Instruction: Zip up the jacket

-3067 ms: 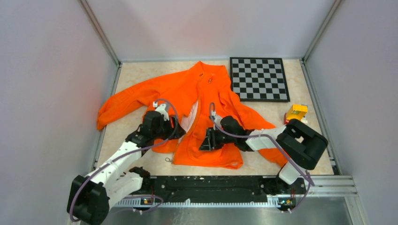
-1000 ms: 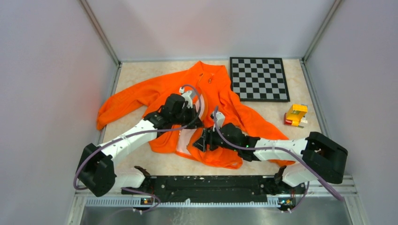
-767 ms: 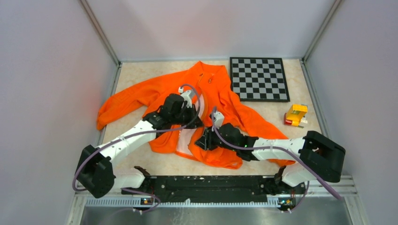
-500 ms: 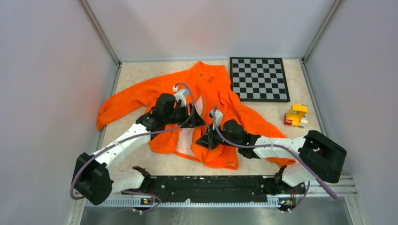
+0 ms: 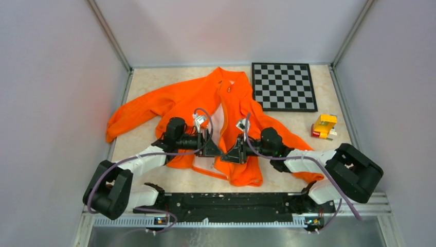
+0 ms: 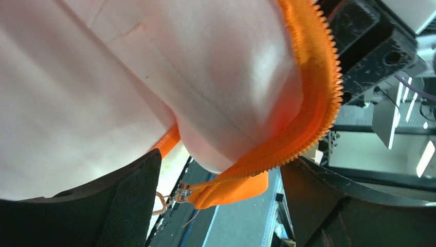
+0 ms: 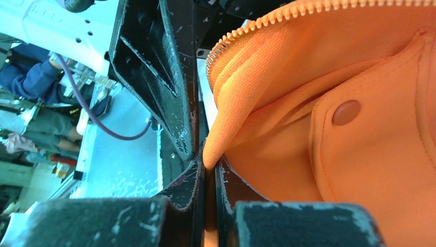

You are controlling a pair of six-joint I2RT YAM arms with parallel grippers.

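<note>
The orange jacket (image 5: 195, 100) lies spread on the table with its front open and white lining showing. My left gripper (image 5: 210, 147) and right gripper (image 5: 235, 152) face each other, almost touching, at the lower front opening. In the left wrist view the left gripper (image 6: 223, 167) is open, and the white lining and an orange zipper edge (image 6: 313, 103) bulge between its fingers (image 6: 128, 206). The zipper slider (image 6: 177, 195) hangs at the strip's lower end. In the right wrist view the right gripper (image 7: 208, 163) is shut on a fold of the same front panel, next to a flap pocket snap (image 7: 345, 112).
A black-and-white chessboard (image 5: 284, 86) lies at the back right, touching the jacket's right shoulder. A small yellow and red toy (image 5: 324, 126) sits near the right wall. The black base rail (image 5: 226, 200) runs along the near edge. Grey walls enclose the table on three sides.
My left gripper has come down from the jacket's middle to the lower front, beside the right gripper. My right gripper has risen and closed on a fold. The two now face each other.
</note>
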